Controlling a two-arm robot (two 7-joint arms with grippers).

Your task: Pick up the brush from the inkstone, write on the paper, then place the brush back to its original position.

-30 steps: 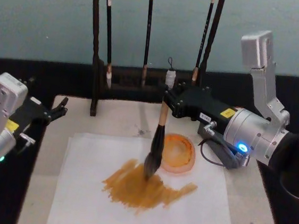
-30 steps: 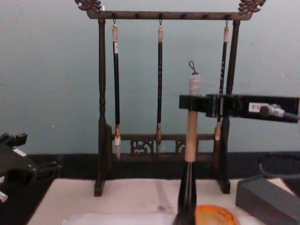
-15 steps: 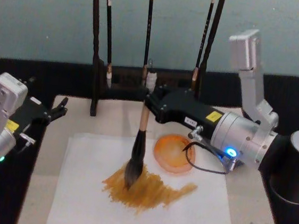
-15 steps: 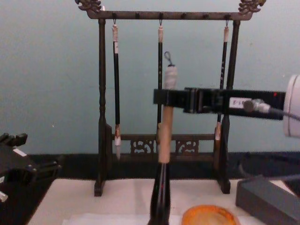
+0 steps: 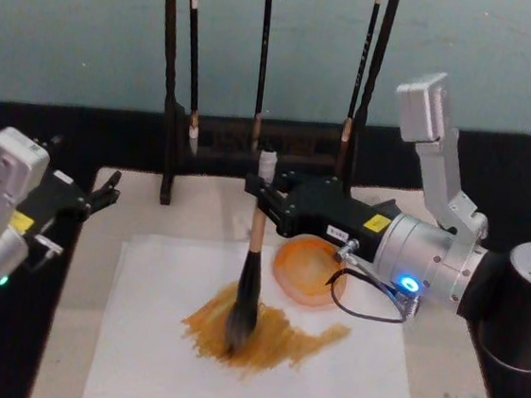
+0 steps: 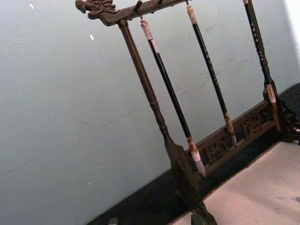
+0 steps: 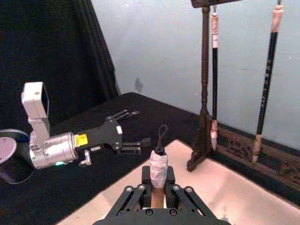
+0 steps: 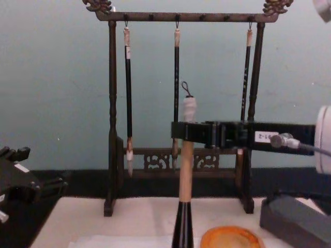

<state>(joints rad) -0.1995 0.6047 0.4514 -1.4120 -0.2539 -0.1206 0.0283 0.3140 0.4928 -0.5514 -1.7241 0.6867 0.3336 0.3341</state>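
The right gripper (image 5: 261, 201) is closed tight on the calligraphy brush (image 5: 248, 278), high on its tan handle just under the white end cap. The brush hangs upright below the jaws, bristles pressing the ochre stroke on the paper (image 5: 351, 379). It looks light: stiff, smooth handle, soft splaying bristles, so a firm handle grip suits. The left gripper (image 5: 104, 196) rests spread wide, well aside.

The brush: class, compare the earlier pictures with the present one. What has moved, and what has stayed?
The right pincer, still shut on the brush, swept it to the robot's left across the paper, then lowered it. The left pincer, paper and orange dish stayed put.
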